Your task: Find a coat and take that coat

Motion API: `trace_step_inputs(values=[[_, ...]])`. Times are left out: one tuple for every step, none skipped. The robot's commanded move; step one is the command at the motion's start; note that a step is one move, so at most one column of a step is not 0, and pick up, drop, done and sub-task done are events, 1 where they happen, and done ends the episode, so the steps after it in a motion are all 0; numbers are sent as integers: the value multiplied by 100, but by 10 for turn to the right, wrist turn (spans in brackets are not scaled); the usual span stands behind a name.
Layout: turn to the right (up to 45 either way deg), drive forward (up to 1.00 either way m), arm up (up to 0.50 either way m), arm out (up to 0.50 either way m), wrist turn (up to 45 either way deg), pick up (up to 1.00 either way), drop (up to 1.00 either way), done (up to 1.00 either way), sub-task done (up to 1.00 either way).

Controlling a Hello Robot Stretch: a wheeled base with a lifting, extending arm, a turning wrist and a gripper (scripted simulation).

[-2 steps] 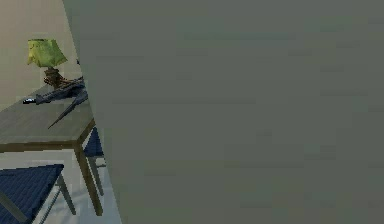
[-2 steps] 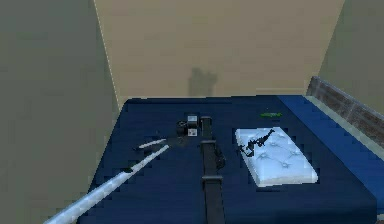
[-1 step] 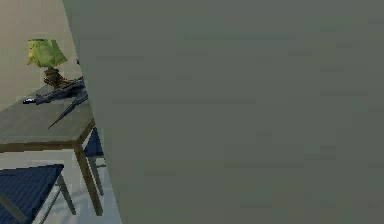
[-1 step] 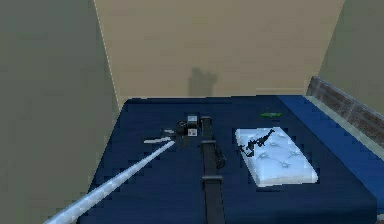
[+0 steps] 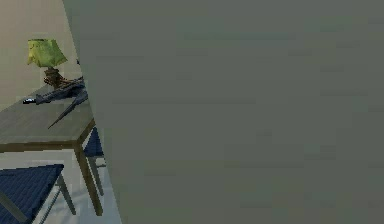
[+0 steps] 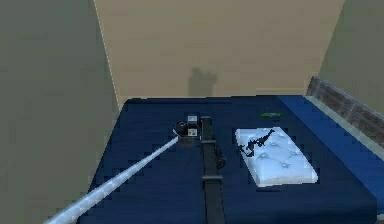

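Note:
My arm (image 6: 209, 170) rises as a dark bar over a bed with a dark blue cover (image 6: 150, 130). The gripper (image 6: 184, 129) sits at the arm's far end, above the middle of the bed. A long pale rod (image 6: 120, 182) lies slanted across the cover, and its upper end reaches the gripper, so I cannot tell whether the gripper holds anything. To the right of the arm a flat white thing with dark marks (image 6: 275, 155) lies on the bed. Nothing has the plain shape of a coat.
A small green thing (image 6: 268, 117) lies near the bed's far edge, with a brick-patterned panel (image 6: 345, 105) at the right. A large grey panel (image 5: 240, 110) stands close ahead. Left of it are a wooden table (image 5: 40, 125) with a lamp (image 5: 48, 58), dark items (image 5: 62, 96) and blue chairs (image 5: 25, 190).

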Motion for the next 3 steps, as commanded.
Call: trace_step_inputs(values=[[0, 0, 0, 0, 300, 0, 0, 0, 0], [0, 0, -30, 0, 0, 0, 0, 0, 0], [0, 0, 0, 0, 0, 100, 0, 0, 0]])
